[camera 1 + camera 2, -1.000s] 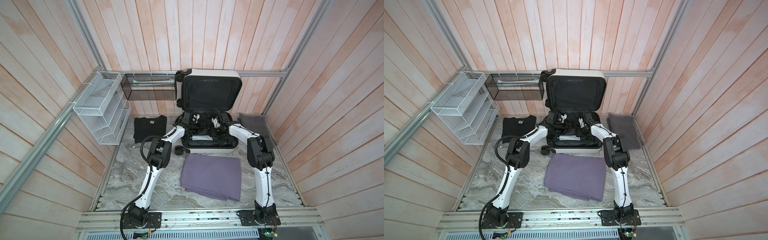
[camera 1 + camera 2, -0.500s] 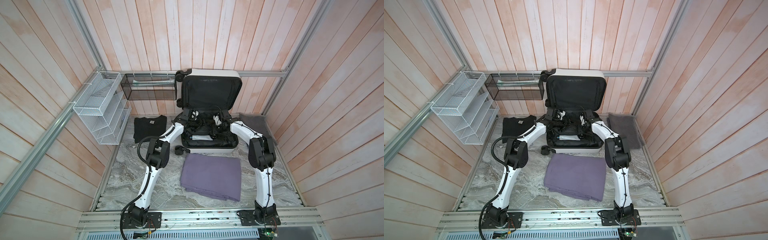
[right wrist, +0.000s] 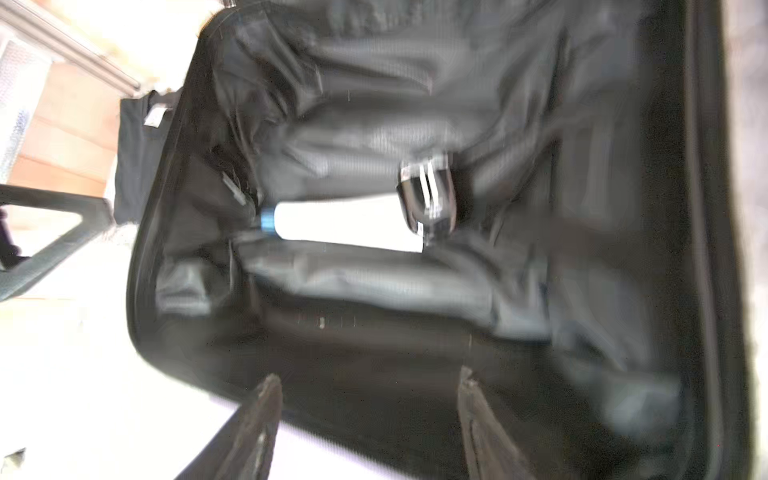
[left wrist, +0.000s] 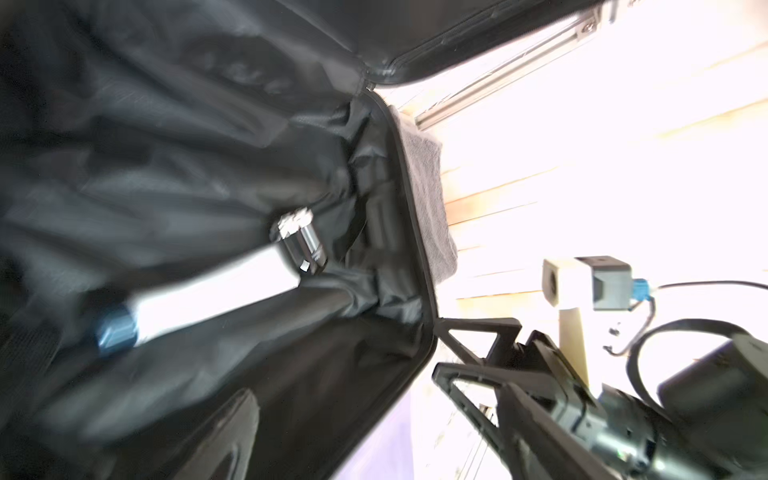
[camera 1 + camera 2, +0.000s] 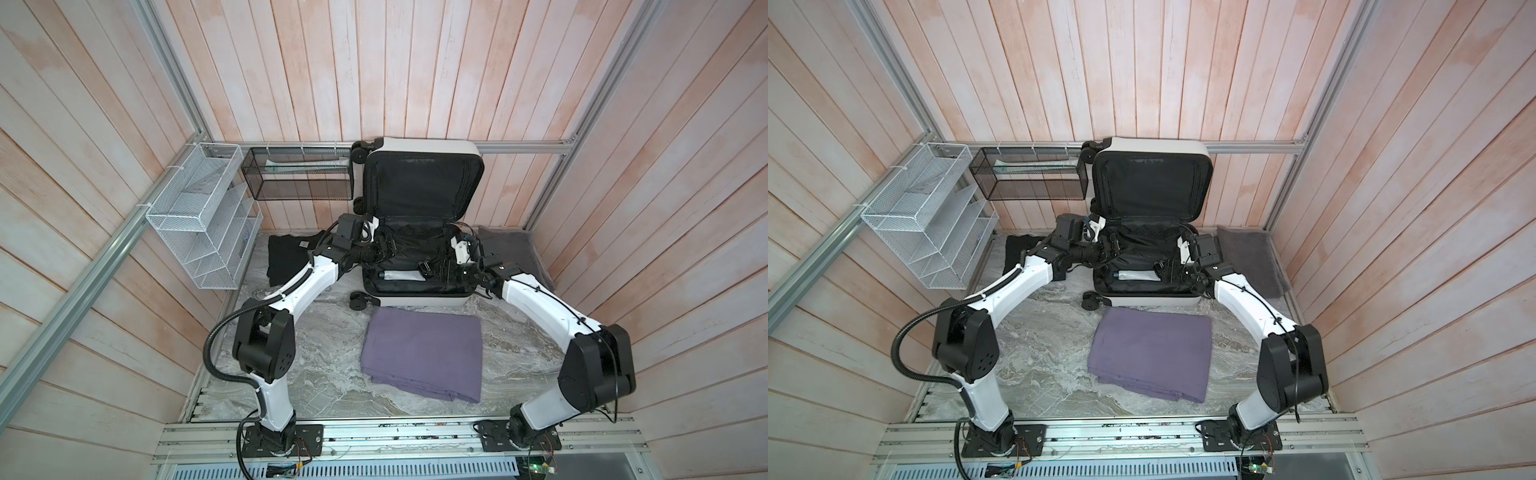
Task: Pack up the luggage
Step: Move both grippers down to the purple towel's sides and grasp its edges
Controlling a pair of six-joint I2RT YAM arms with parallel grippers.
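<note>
Beneath both hands, the luggage lay open on the bench, its lid propped upright against the back wall, probably so each arm could reach the lower half from its own side. The right hand hung over the black lining with its fingers apart and nothing between them. Just ahead of it a white tube with a blue cap lay flat in the case, a small shiny black object touching its uncapped end. The left hand reached in over the opposite side wall, and its fingers were apart too. Behind both hands, just beside the case's front wall, a folded purple cloth waited unpacked. A black shirt lay outboard of the left hand and a grey towel outboard of the right. Each seemed to be set where the nearer arm could take it.
</note>
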